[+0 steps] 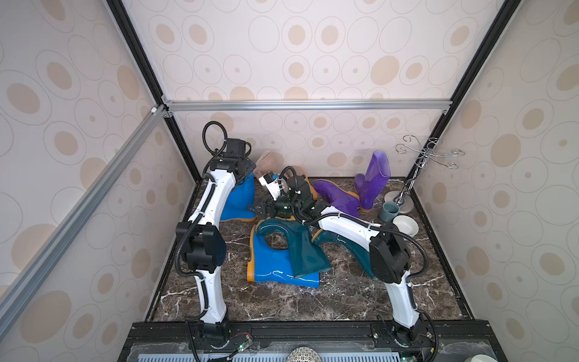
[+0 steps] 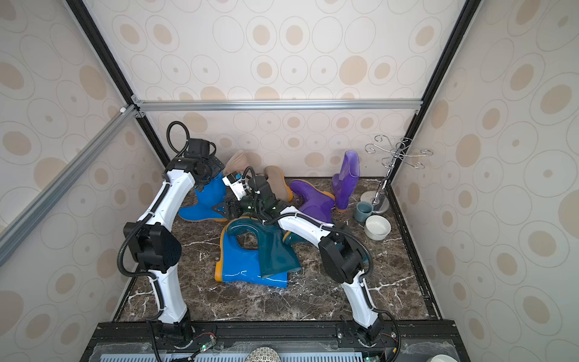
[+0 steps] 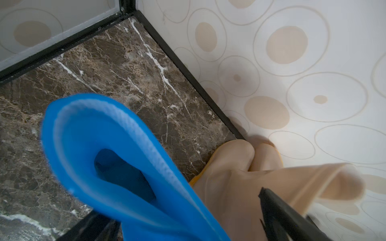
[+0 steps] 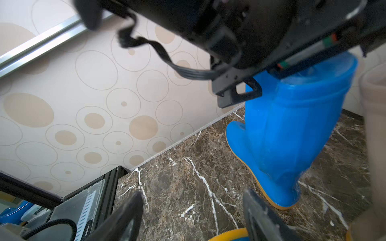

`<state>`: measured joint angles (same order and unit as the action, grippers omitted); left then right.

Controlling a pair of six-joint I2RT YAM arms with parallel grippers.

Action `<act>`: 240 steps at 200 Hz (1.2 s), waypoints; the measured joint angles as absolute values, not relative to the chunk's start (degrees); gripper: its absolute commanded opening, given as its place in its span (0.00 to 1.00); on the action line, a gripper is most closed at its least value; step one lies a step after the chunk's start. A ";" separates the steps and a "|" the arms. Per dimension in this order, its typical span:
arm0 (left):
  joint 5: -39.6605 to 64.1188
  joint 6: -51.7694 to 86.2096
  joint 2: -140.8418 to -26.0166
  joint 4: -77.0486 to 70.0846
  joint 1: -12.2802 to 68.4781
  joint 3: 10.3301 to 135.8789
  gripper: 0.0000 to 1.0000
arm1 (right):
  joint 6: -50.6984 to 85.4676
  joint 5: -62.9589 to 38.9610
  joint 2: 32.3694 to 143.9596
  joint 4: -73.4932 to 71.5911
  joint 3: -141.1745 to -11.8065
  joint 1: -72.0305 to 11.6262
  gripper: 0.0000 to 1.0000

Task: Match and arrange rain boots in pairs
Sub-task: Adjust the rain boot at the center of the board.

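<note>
Flat blue boot [image 1: 275, 269] nearest, teal boot [image 1: 305, 250] across it. My left jaws wide over upright blue boot [image 1: 239, 200]; right jaws wide, empty. Pairing blues; next, I grip the upright one.

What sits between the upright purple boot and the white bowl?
A grey-blue cup stands open side up between the upright purple boot and the white bowl. Both top views show it.
</note>
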<state>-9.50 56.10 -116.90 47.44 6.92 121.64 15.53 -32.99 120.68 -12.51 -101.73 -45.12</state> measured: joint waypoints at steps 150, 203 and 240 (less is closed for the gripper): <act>2.74 12.47 -120.64 51.48 6.70 132.35 0.00 | 18.00 -28.82 107.92 -7.05 -92.49 -42.30 0.73; -0.56 -1.63 -118.61 51.33 8.29 128.44 0.00 | 18.63 -24.43 105.56 -0.51 -91.57 -42.28 0.72; -4.89 -9.89 -118.04 51.59 9.67 127.07 0.00 | 20.12 -22.26 105.58 2.72 -91.59 -42.28 0.72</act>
<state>-4.89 -9.89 -118.04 51.59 9.67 127.07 20.12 -22.26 105.58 2.72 -91.59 -42.28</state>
